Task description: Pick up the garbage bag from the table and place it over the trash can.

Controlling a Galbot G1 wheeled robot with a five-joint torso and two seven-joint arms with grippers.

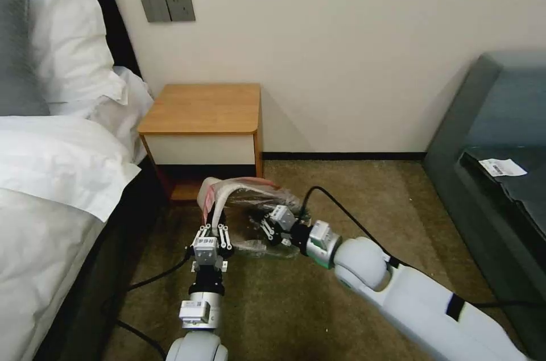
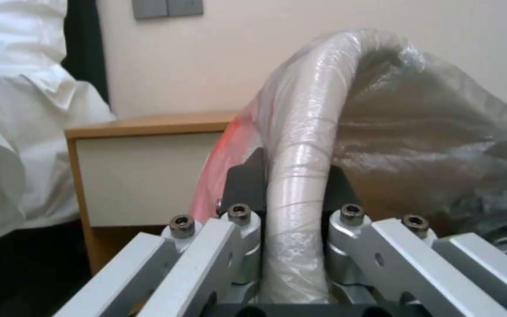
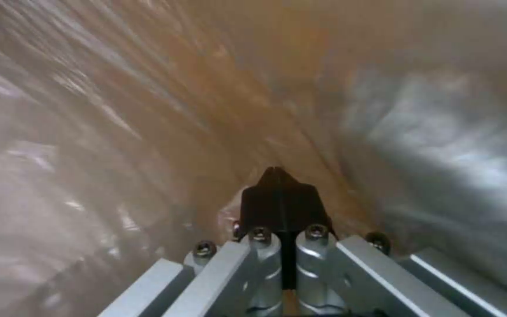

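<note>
The trash can (image 1: 207, 195) is tipped on its side in front of the table (image 1: 202, 108), with the garbage bag (image 1: 263, 197) draped over its top. My left gripper (image 1: 215, 224) is at the can's near left rim. In the left wrist view its fingers (image 2: 244, 180) are shut on the cream rim (image 2: 300, 145) with the pink-tinted garbage bag (image 2: 429, 132) wrapped over it. My right gripper (image 1: 266, 228) reaches in from the right at the can's near side. In the right wrist view its black pads (image 3: 277, 198) are pressed together on the garbage bag (image 3: 119, 110), and crinkled plastic surrounds them.
A bed with white linen (image 1: 51, 179) lies close on the left. A dark grey couch (image 1: 500, 167) stands at the right. Black cables (image 1: 341, 213) trail over the brown carpet by both arms. The wall (image 1: 341, 37) rises just behind the table.
</note>
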